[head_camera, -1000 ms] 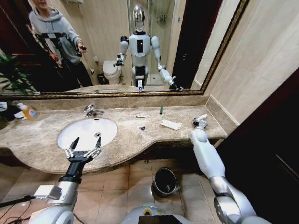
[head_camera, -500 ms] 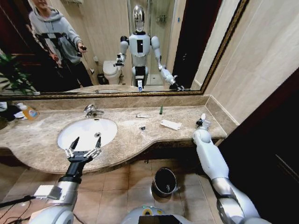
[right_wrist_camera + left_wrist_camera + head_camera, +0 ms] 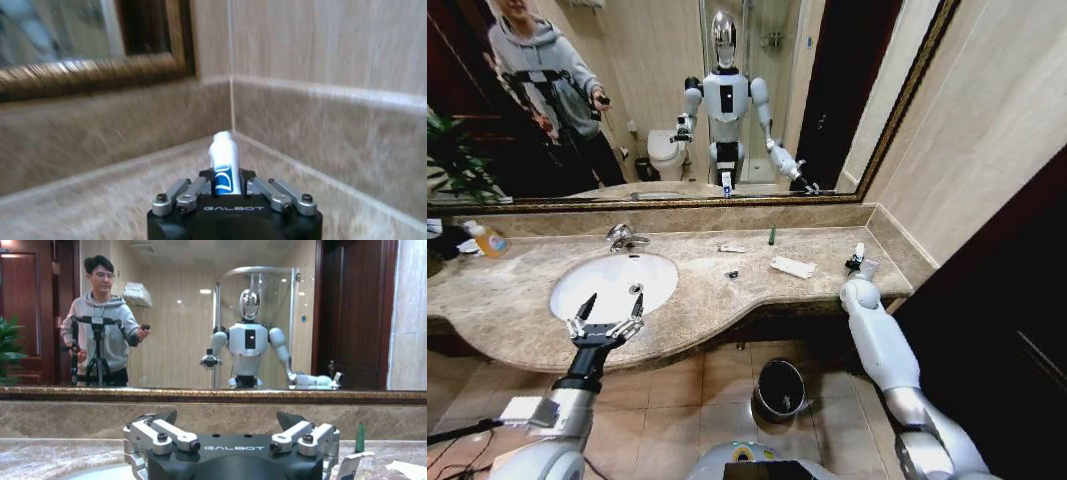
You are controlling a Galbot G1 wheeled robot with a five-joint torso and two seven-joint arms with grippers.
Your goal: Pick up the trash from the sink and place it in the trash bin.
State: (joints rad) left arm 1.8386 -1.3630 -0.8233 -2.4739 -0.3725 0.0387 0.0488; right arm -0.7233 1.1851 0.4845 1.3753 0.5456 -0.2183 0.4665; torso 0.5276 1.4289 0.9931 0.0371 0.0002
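Right gripper [image 3: 225, 192] is up at the far right corner of the counter [image 3: 697, 300] with its fingers pinched on a small white bottle [image 3: 223, 162] with a blue label, held upright and seemingly lifted clear so it can be carried to the black bin [image 3: 779, 388] on the floor below the counter edge. Left gripper [image 3: 605, 322] hangs spread wide and holding nothing at the sink's [image 3: 613, 284] front rim, likely waiting. A white packet [image 3: 793, 267], green tube [image 3: 772, 236], slim sachet [image 3: 731, 248] and tiny dark bit [image 3: 731, 273] lie on the counter.
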